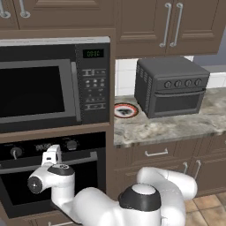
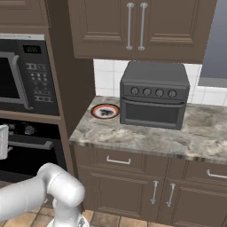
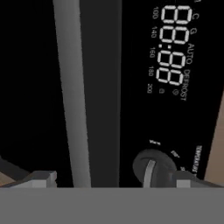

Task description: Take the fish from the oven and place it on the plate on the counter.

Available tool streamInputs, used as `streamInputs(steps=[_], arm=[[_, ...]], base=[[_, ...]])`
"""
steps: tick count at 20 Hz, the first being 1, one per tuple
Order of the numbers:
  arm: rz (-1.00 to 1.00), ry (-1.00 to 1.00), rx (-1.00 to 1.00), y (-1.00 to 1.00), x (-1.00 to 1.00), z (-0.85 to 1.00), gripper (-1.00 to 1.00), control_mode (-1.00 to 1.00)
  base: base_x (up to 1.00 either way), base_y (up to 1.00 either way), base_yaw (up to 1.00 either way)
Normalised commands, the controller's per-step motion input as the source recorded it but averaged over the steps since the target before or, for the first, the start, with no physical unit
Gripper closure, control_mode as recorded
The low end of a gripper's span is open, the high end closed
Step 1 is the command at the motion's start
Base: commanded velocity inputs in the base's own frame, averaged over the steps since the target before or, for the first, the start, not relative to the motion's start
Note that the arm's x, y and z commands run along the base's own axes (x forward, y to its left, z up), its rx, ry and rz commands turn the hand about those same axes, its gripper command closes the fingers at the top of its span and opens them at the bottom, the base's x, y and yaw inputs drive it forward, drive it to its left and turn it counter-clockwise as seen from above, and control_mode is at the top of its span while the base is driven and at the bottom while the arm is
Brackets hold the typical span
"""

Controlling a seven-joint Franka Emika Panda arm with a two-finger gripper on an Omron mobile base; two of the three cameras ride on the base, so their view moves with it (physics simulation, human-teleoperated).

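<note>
The black oven (image 1: 53,176) sits under the microwave with its glass door shut, so the fish is hidden. My gripper (image 1: 52,153) is right at the oven's silver bar handle (image 1: 26,167), between the two knobs. In the hand view the handle (image 3: 72,96) runs between my open fingertips (image 3: 41,178), with a knob (image 3: 151,168) and the display (image 3: 173,52) beside it. Nothing is held. The small red-rimmed plate (image 1: 126,110) rests on the stone counter (image 1: 176,126), near the wall to the right of the oven; it also shows in the right base view (image 2: 105,111).
A black microwave (image 1: 48,84) with a keypad hangs above the oven. A dark grey toaster oven (image 1: 172,86) stands on the counter just right of the plate. Brown wall cabinets (image 1: 167,26) hang above, and drawers (image 2: 119,162) sit below the counter.
</note>
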Motion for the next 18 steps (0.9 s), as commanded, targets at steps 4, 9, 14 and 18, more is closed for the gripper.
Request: streamInputs(steps=[4,9,14,18], arm=[[0.15,0.0,-0.16,0.16,0.0,-0.12,-1.0,-1.0],[0.03,-0.03,-0.08,0.01,0.0,-0.18,-1.0,-1.0],[0.0,-0.03,-0.03,0.14,0.17,-0.47,-1.0,-1.0],[0.0,-0.06,0.0,0.02,0.33,-0.31,-1.0,-1.0]], base=[[0.0,0.0,0.0],[0.0,0.0,0.0],[0.0,0.0,0.0],[0.0,0.0,0.0]])
